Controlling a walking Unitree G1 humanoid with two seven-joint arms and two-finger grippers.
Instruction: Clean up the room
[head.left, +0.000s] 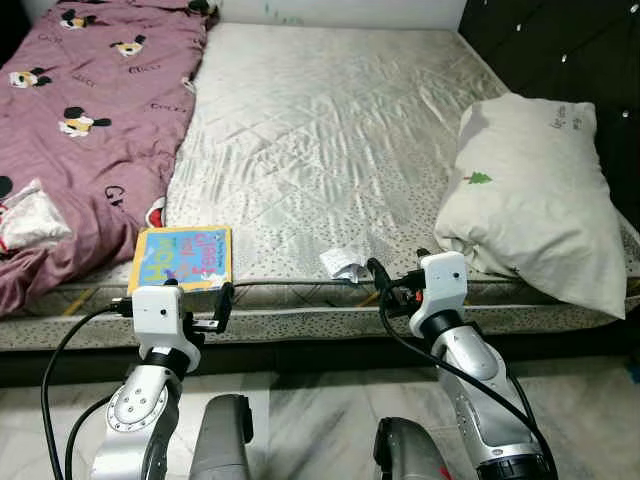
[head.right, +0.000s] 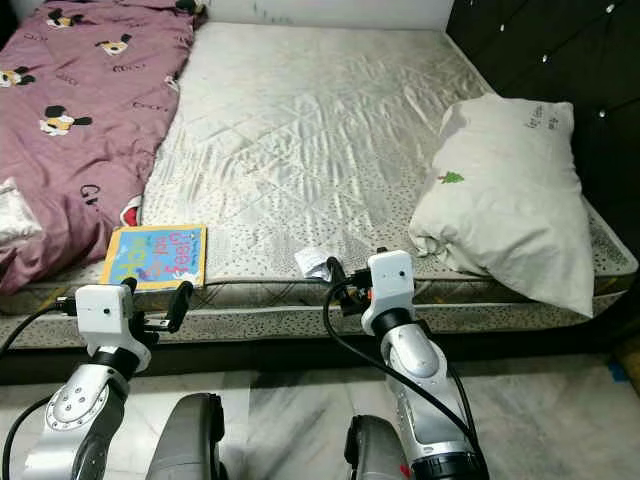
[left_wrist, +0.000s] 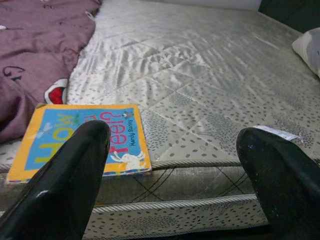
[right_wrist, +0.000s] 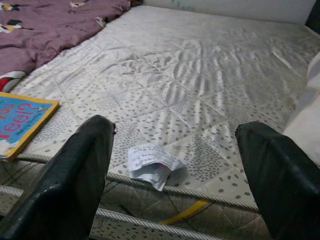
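Both the left gripper (left_wrist: 170, 170) and right gripper (right_wrist: 172, 165) hover with fingers apart at the mattress (head.left: 330, 150) edge, near a book (head.left: 183, 257) and crumpled paper (right_wrist: 151, 165).

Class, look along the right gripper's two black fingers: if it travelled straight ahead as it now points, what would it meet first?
Most likely the small crumpled white paper scrap at the near edge of the grey quilted mattress. The right gripper is open and the scrap lies between its fingers' lines, though depth is hard to judge.

It was a bedroom in a home: a big bed (head.left: 330, 130) had a pillow (head.left: 530, 195), a purple blanket (head.left: 90, 120) and a kids' book (head.left: 183, 258) on it.
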